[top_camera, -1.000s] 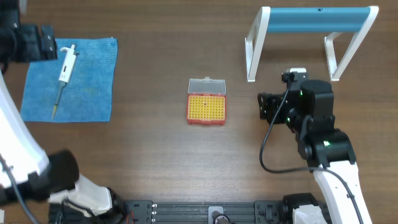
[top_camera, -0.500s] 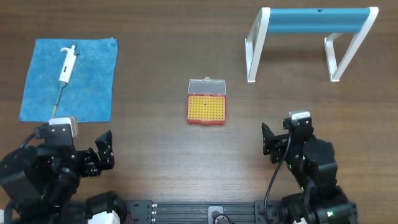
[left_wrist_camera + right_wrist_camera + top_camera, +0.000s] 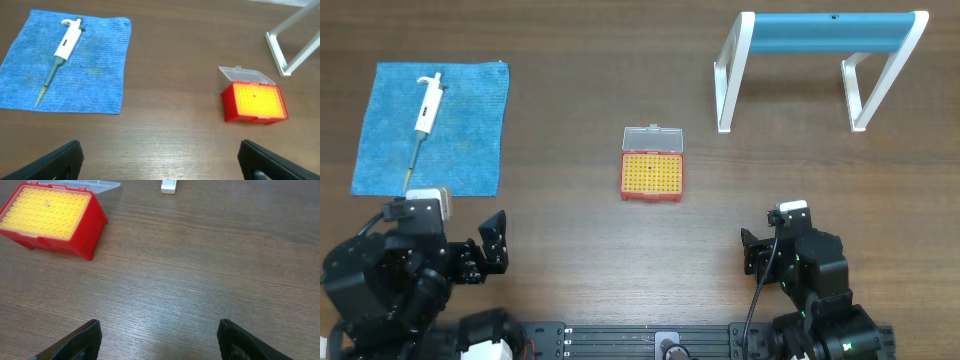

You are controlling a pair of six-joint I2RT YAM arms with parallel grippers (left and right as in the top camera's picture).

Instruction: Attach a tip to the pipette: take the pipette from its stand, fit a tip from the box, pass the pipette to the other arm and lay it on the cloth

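White pipette [image 3: 421, 118], yellow tip fitted: lying on blue cloth [image 3: 470, 130], upper left of top view. Red tip box [image 3: 652, 177]: centre, brown wooden surface [image 3: 570, 90]. Left pincer [image 3: 162, 162], lower left: released, empty. Right pincer [image 3: 160, 340], lower right: released, empty.

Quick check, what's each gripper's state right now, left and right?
Left gripper: open, holding nothing.
Right gripper: open, holding nothing.
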